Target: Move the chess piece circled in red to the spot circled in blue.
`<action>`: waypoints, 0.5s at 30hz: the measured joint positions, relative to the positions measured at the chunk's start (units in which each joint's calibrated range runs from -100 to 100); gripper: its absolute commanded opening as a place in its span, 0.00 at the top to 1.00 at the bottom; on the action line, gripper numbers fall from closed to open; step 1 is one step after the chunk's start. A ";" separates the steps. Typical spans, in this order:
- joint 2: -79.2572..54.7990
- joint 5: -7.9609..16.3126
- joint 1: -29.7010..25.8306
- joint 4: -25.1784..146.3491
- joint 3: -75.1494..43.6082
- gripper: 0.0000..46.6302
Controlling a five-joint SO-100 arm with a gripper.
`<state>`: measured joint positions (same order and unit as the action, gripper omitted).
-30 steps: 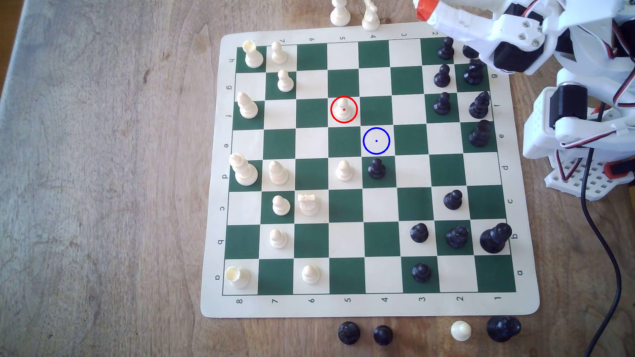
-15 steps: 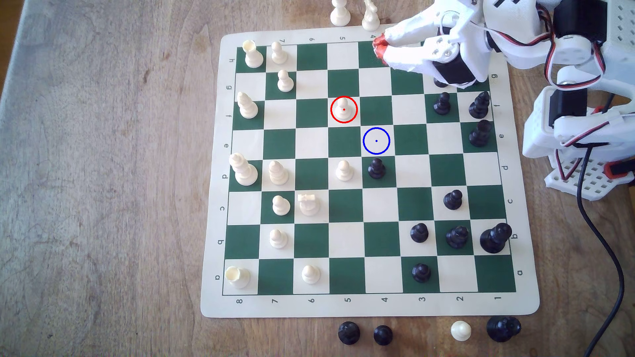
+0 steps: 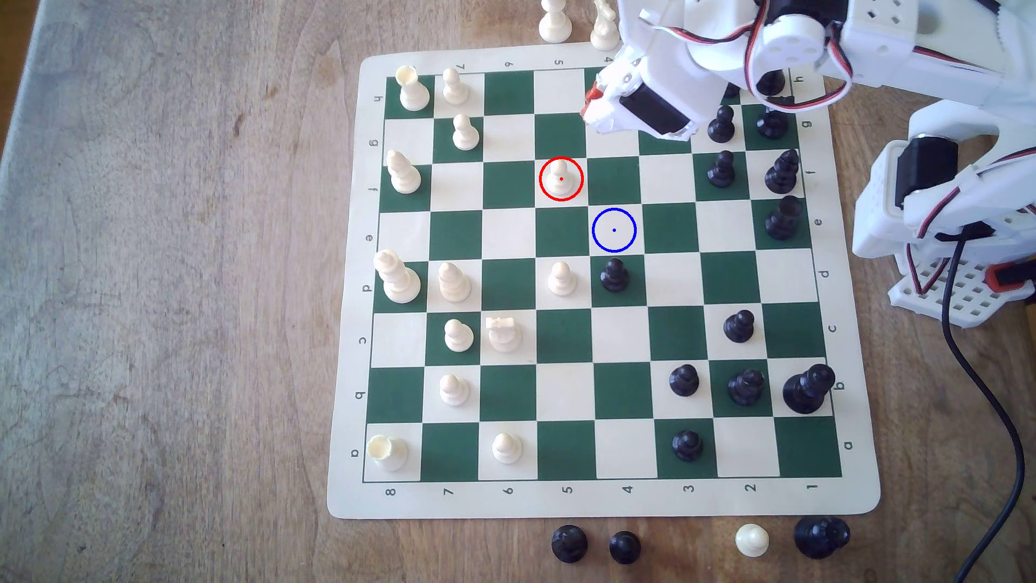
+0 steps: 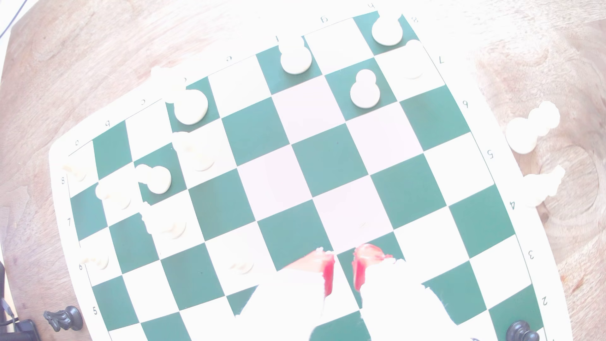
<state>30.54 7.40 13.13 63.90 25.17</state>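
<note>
The chess piece circled in red [image 3: 560, 175] is a small cream pawn standing upright on a cream square inside the red ring. In the washed-out wrist view it is only a faint mark [image 4: 362, 225] just ahead of my fingertips. The spot circled in blue [image 3: 614, 230] is a bare cream square one step diagonally toward the exterior view's lower right. My gripper [image 3: 588, 105] hovers over the board about one and a half squares beyond the pawn, toward the far edge. In the wrist view my gripper [image 4: 343, 265] stands open by a narrow gap, its red-padded fingers [image 4: 329, 273] holding nothing.
A black pawn [image 3: 614, 274] stands just below the blue ring, with a cream pawn [image 3: 560, 278] beside it. Black pieces line the exterior view's right columns and cream pieces the left. Captured pieces [image 3: 625, 546] sit off the board [image 3: 347, 336]. A black cable [image 3: 986, 392] trails by the arm base.
The arm has swung from the exterior view's top right corner out over the board. The gripper now points down nearer the ringed pawn. No piece has moved.
</note>
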 measured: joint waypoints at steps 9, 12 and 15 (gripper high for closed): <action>-11.56 2.98 0.00 -0.40 -2.80 0.70; -14.75 3.03 0.00 -2.63 -2.80 0.71; -17.43 3.03 0.15 -4.22 -2.89 0.71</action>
<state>13.11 10.43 13.27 59.68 22.28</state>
